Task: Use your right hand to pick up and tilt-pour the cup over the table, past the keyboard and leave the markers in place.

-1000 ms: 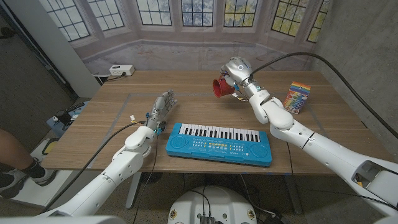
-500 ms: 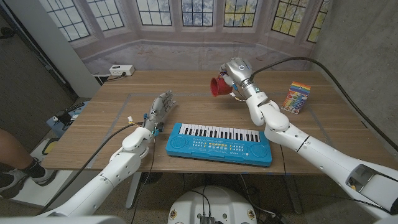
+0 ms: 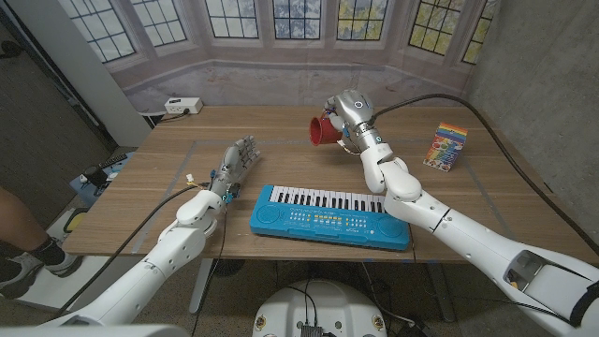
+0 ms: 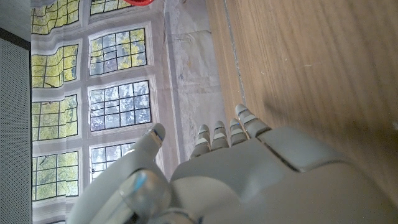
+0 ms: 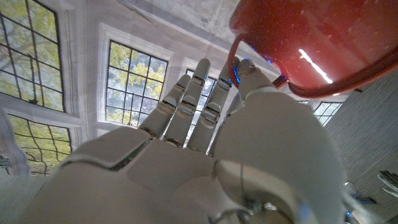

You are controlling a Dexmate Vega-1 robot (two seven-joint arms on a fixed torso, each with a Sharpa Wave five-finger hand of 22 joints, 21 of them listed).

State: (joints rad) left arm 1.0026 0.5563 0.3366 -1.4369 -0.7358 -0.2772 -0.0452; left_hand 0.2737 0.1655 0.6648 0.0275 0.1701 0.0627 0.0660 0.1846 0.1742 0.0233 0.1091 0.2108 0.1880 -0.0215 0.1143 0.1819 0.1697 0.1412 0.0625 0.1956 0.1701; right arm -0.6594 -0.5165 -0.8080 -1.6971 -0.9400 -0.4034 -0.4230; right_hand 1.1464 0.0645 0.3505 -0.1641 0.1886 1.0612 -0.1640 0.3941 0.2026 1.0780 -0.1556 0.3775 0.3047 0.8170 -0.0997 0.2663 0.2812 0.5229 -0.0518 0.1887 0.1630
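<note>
Fingers of the right hand (image 3: 348,117) clamp the red plastic cup (image 3: 323,129), now carried further left beyond the blue toy keyboard (image 3: 332,215) and tipped sideways; pouring looks underway.

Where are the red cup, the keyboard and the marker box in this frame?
red cup (image 3: 322,130), head view, on its red side wall, held up by the right hand (image 3: 348,114).
keyboard (image 3: 330,216), head view, on its blue body below the keys.
marker box (image 3: 447,146), head view, on its colourful front face.
</note>
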